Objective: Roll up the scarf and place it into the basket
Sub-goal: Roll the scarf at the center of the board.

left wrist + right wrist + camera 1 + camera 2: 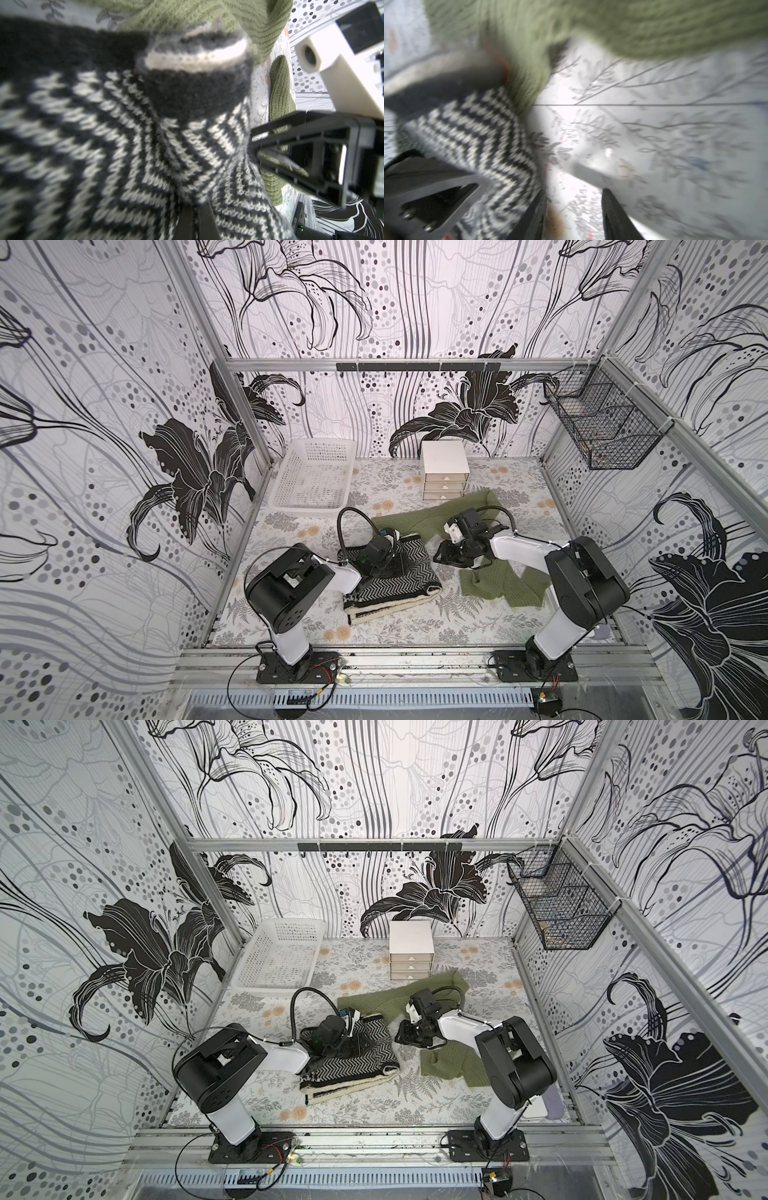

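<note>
A black-and-white herringbone scarf (399,585) (357,1060) lies folded on the flowered tablecloth, mid-table. My left gripper (397,562) (194,204) is shut on a raised fold of this scarf (124,135), whose white-striped end curls up beyond the pinch. Just to its right, my right gripper (442,556) (574,193) stands open, one finger beside the scarf's edge (477,128), with only tablecloth between the fingers. The white perforated basket (286,472) (253,965) sits empty at the back left.
A green knitted scarf (432,518) (399,996) sprawls from behind the herringbone one to under the right arm. A small white drawer unit (444,468) stands at the back. A black wire mesh basket (602,427) hangs on the right wall.
</note>
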Robot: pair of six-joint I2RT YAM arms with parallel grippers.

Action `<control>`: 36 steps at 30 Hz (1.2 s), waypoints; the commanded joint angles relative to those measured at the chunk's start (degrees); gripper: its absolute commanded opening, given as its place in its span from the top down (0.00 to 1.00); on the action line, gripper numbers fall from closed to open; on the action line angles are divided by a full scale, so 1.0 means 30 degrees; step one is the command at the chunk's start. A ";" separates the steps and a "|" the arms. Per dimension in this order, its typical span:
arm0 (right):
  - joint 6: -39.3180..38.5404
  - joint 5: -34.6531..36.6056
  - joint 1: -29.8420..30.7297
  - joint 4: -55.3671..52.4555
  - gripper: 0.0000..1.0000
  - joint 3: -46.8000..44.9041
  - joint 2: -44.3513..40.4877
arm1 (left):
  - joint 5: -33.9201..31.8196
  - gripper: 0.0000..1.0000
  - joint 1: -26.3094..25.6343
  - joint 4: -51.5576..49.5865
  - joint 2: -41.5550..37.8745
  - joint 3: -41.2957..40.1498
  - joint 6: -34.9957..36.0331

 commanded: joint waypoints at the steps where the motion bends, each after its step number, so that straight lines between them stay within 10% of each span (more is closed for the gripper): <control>1: -0.1376 0.1883 -0.0058 -0.2757 0.54 0.0552 0.0951 | 0.0362 1.00 -0.0071 0.0353 -0.0462 -0.0803 0.0501; 19: -0.0582 -0.7360 0.0176 0.1791 0.54 -0.1528 0.0325 | 0.1592 1.00 -0.0008 0.8611 0.2506 -0.2595 -0.0284; 36: 0.4185 -0.9492 0.0717 0.9500 0.54 -0.3477 -0.0567 | 0.0819 1.00 -0.0006 0.6200 0.0884 -0.2574 0.1030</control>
